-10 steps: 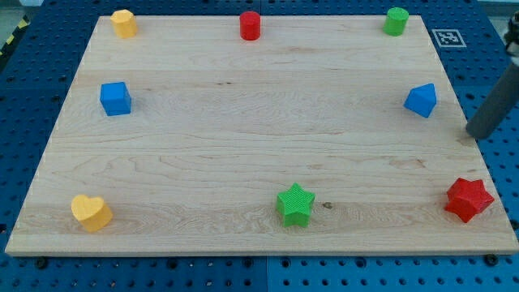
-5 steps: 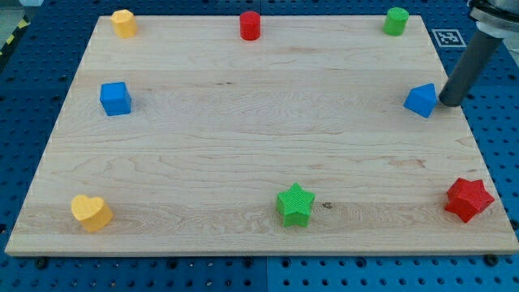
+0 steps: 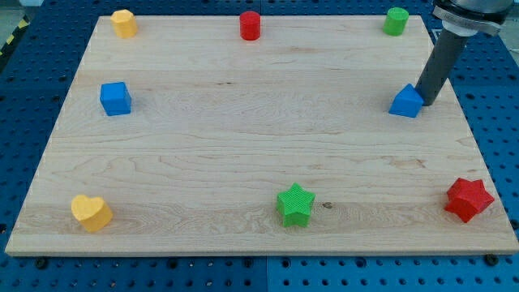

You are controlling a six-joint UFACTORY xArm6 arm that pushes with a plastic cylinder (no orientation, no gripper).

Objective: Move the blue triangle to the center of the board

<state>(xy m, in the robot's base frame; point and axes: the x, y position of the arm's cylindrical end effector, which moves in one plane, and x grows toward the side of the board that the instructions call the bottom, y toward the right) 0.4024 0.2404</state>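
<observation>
The blue triangle (image 3: 406,102) lies on the wooden board (image 3: 259,146) near its right edge, a little above mid height. My tip (image 3: 425,103) is down on the board, touching the triangle's right side. The dark rod rises from there toward the view's top right. The board's centre lies far to the left of the triangle.
A blue cube (image 3: 115,98) sits at the left. A yellow block (image 3: 123,23), a red cylinder (image 3: 250,25) and a green cylinder (image 3: 396,20) line the top edge. A yellow heart (image 3: 91,212), a green star (image 3: 295,203) and a red star (image 3: 468,199) line the bottom.
My tip moved up and left from the board's right edge to the blue triangle's right side. The triangle has slid a short way left.
</observation>
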